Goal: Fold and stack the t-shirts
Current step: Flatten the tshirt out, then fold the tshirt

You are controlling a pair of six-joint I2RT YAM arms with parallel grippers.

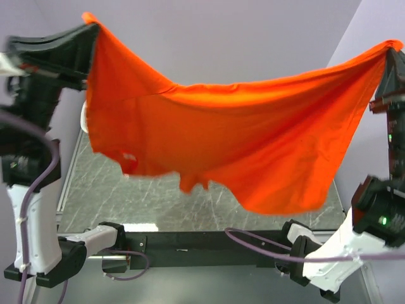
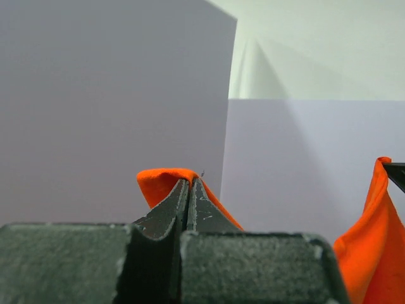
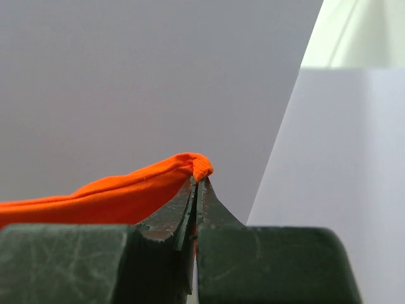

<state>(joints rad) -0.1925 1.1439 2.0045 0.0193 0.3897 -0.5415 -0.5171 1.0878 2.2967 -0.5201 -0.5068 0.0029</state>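
Corners pinched tight: my left jaws, upper left, and right jaws, upper right, are clamped fully on the bright orange-red soft cloth t-shirt (image 1: 240, 145), stretching it open mid-frame above the grey marbled desk (image 1: 126, 202), ready for laying flat.

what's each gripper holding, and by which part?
Both hold the orange t-shirt, spread in the air between them. Left gripper pinches its upper left corner, right gripper its upper right corner, jaws shut on cloth.

Left gripper (image 2: 191, 183) pinches the orange t-shirt (image 2: 166, 185).
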